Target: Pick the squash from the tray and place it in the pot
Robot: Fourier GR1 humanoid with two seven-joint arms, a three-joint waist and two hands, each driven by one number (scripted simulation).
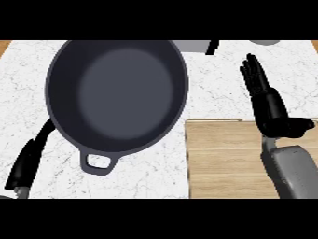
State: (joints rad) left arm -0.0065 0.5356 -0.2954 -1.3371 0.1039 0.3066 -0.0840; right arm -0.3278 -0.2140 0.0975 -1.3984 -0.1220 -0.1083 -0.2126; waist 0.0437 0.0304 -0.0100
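- White marble counter [151,179] fills the view; wooden strips show at its far-left and far-right corners.
- Near left: left hand [29,161] comes up from the lower edge, seen side-on. Fingers look extended, not curled, holding nothing. Its tips reach to the near-left rim of the pot.
- Near right: grey right forearm [295,172] rises from the lower edge and lies across the right part of the wooden tray.
- Wooden tray [223,158] sits at near right, just right of the pot. Its pale raised rim is visible along the far edge and the right edge. The visible board surface shows plain wood grain.
- Squash: cannot be located in this view, so I cannot tell its position.
- Small loop handle [98,163] sticks out from the near side of the pot, pointing toward the viewer.
- Pot [120,88]: large, dark, round, deep, left of centre; its interior shows only a smooth grey base.
- Right hand [271,112] is over the far edge of the tray, well right of the pot. Fingers are straight, pointing far, thumb out to the right; nothing is gripped.
- Far edge: a grey object with a black part [197,45] lies just beyond the pot's far-right rim, too cropped to identify.
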